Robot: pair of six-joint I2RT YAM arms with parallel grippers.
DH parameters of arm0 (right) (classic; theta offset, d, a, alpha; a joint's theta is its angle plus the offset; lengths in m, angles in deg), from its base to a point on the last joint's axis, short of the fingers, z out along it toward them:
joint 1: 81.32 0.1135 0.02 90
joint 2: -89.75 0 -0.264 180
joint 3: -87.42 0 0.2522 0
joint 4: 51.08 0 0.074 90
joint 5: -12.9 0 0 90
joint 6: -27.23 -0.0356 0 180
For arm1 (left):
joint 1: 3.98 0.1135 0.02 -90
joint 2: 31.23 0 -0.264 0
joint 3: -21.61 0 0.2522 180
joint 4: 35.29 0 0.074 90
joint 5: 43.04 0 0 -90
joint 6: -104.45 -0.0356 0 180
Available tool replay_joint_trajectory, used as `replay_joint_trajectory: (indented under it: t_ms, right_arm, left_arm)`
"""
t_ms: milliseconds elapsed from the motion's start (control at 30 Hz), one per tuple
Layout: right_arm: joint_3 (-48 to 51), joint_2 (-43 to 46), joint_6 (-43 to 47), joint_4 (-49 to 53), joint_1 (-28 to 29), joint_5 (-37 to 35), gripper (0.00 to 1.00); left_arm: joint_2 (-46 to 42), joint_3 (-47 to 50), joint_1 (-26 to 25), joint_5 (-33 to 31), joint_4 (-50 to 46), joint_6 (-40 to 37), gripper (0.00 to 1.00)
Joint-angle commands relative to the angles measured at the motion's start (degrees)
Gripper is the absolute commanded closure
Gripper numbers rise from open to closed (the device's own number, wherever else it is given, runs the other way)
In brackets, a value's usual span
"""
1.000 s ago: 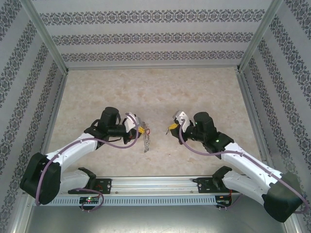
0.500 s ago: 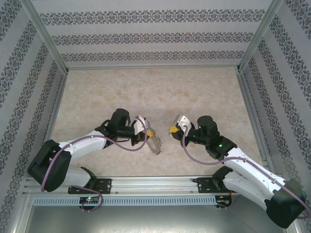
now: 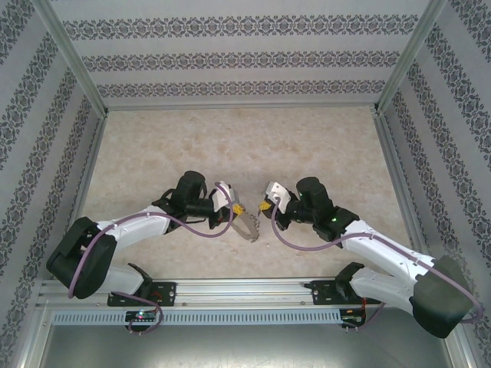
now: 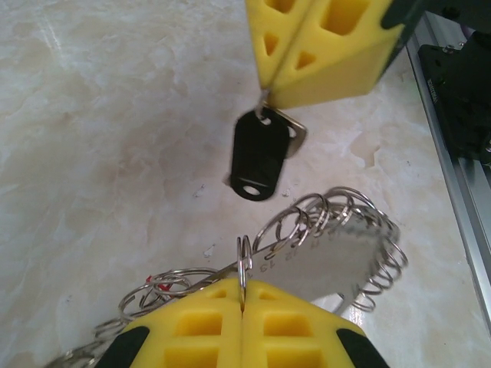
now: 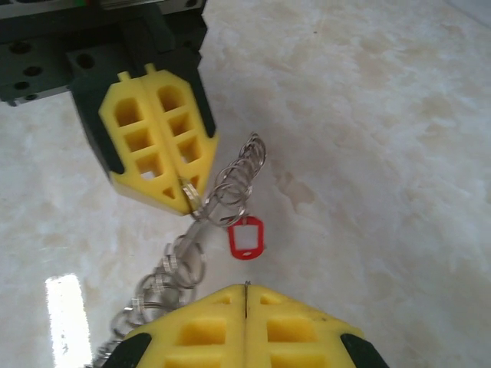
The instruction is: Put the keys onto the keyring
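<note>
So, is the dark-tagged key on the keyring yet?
No: the dark-tagged key hangs from the shut right gripper, apart from the keyring that the left gripper holds.

Shifted the left tool (image 3: pixel 238 208) rightward, turned the keyring (image 3: pixel 247 228) hanging from it from a thin edge-on strip into a broader fanned arc, and drew the right tool (image 3: pixel 263 205) leftward, narrowing the gap between the two tools.
</note>
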Motion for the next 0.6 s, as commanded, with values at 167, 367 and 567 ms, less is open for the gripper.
replay_joint_trajectory:
  t_ms: [167,367,567]
  right_arm:
    - [-4.16,-4.61,3.09,-2.03,0.81,1.83,1.00]
    - [-6.16,-9.84,2.35,-3.00,3.11,8.80,1.00]
    - [-6.21,-11.28,1.64,-3.11,3.50,11.87,1.00]
  left_arm:
    - [-2.34,0.09,-0.70,2.76,-2.79,-3.12,1.00]
    - [-2.36,0.05,-0.63,1.97,-2.52,-1.44,1.00]
    - [-2.73,-0.02,-0.64,-0.29,-2.59,0.30,1.00]
